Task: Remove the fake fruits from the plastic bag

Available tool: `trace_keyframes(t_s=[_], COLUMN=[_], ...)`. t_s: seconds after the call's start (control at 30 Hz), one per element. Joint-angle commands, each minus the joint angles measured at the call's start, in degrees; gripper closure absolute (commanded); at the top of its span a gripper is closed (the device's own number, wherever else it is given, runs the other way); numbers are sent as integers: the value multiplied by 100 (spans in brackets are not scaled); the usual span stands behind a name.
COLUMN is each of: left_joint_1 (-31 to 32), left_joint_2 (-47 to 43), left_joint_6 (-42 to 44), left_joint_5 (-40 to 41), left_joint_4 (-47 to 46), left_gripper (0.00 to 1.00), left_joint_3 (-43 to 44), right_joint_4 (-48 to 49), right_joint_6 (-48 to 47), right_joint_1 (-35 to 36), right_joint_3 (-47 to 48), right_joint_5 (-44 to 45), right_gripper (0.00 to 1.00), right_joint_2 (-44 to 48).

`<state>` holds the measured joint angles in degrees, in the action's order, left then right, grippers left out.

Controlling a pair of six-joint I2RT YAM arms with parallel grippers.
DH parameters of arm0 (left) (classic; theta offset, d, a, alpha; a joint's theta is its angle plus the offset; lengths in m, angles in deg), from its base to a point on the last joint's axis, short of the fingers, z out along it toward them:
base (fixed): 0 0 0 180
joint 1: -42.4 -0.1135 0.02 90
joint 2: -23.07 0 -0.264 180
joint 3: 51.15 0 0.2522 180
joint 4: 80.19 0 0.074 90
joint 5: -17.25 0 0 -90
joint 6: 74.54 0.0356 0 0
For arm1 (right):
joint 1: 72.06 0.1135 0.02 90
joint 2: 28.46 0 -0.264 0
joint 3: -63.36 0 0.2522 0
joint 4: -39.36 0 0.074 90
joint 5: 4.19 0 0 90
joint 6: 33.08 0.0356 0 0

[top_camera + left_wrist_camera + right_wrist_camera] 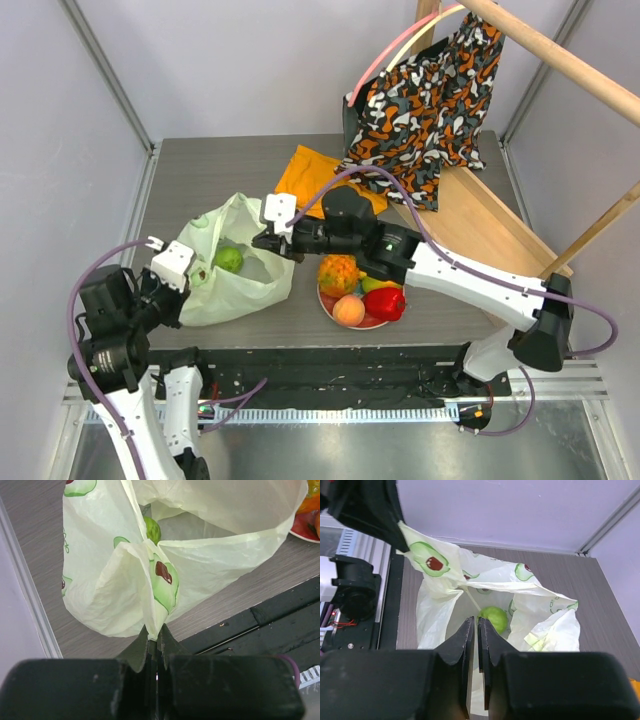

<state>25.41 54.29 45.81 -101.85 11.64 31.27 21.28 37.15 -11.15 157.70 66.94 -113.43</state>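
Grey table (200,180), pale walls (250,60), plastic bag (250,290)

A fixed camera high over the near edge looks down on the whole table (200,170); the left wrist camera faces the plastic bag (125,580) close up from outside, the right wrist camera peers into its mouth. All three share the bag and the green fruit (494,617) inside
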Motion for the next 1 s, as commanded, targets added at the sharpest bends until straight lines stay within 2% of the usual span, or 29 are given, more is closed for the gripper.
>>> trace_keyframes(t_s=[0.0,0.1,0.13,0.17,0.27,0.33,0.47,0.6,0.67,0.8,0.83,0.97], left_joint_1=[12,12,3,3,12,3,12,12,12,12,12,12], left_joint_2=[147,226,226,209,95,51,-72,-195,-213,-126,-99,-37], left_joint_6=[163,743,901,1024,1183,1219,1429,1720,1887,2133,2151,2107], left_joint_5=[-174,-131,-113,-104,-113,-35,413,835,1011,1205,1231,1240], left_joint_4=[760,1401,1553,1702,1704,1590,1606,1712,1704,1712,1704,1704], left_gripper=[100,100,100,100,100,100,100,100,100,100,100,100], left_joint_3=[112,252,235,192,-124,-379,-801,-1083,-1074,-1101,-1101,-1057], right_joint_4=[-45,404,632,912,1117,1065,688,1081,1248,1451,1495,1609], right_joint_6=[-45,245,480,613,1263,1432,565,693,703,623,632,720], right_joint_1=[44,44,53,53,53,123,614,826,835,757,730,625], right_joint_3=[-375,-306,-262,-192,133,204,-190,-998,-1079,-860,-781,-333], right_joint_5=[-109,287,401,550,1008,852,332,577,954,1579,1606,1597], right_gripper=[84,81,77,69,58,58,58,56,55,43,38,31], right_joint_2=[-28,-484,-642,-818,-1714,-2146,-2235,-2006,-1892,-1909,-1953,-2313])
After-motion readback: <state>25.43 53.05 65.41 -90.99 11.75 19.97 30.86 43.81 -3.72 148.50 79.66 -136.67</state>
